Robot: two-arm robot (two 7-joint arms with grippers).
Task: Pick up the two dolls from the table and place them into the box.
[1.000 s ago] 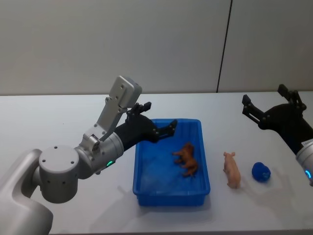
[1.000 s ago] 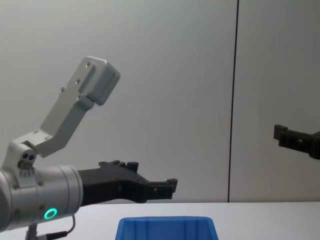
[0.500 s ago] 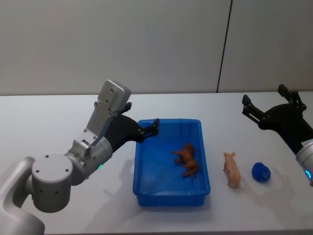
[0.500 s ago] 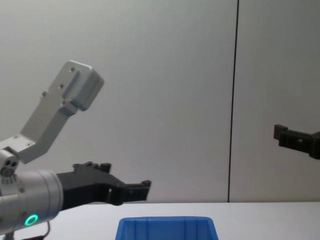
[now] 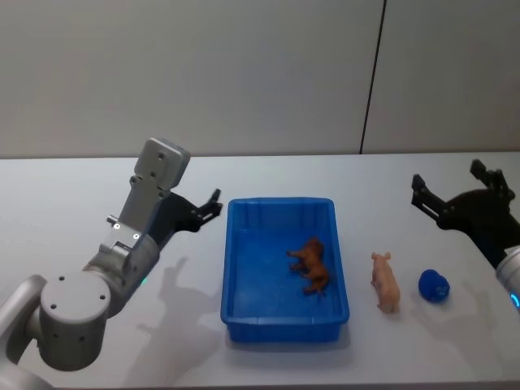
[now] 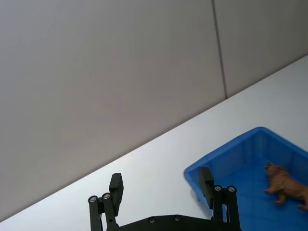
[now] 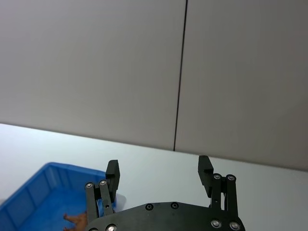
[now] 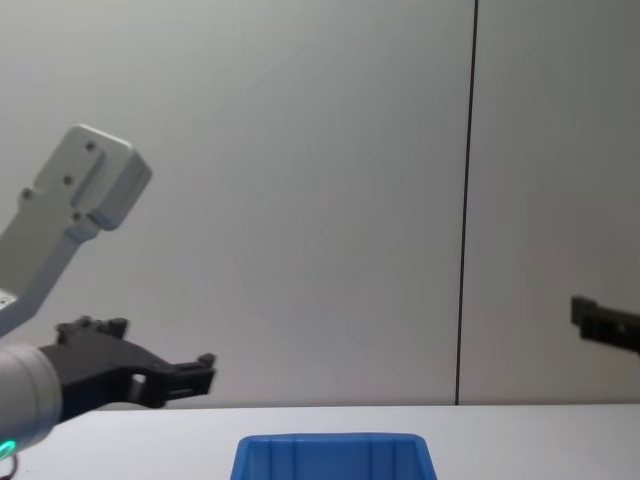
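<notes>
Head view gives me the left gripper hanging over the table, jaws spread wide with nothing between them. Just to its right sits the box, its far-left corner nearest the fingertips. Inside the box, farther right of that gripper, a brown animal doll lies on the floor. My right gripper hovers well off the box's right side, also wide open and empty. Nearer to me than that gripper, the blue lump rests on the table, and the pink pig doll lies between it and the box.
</notes>
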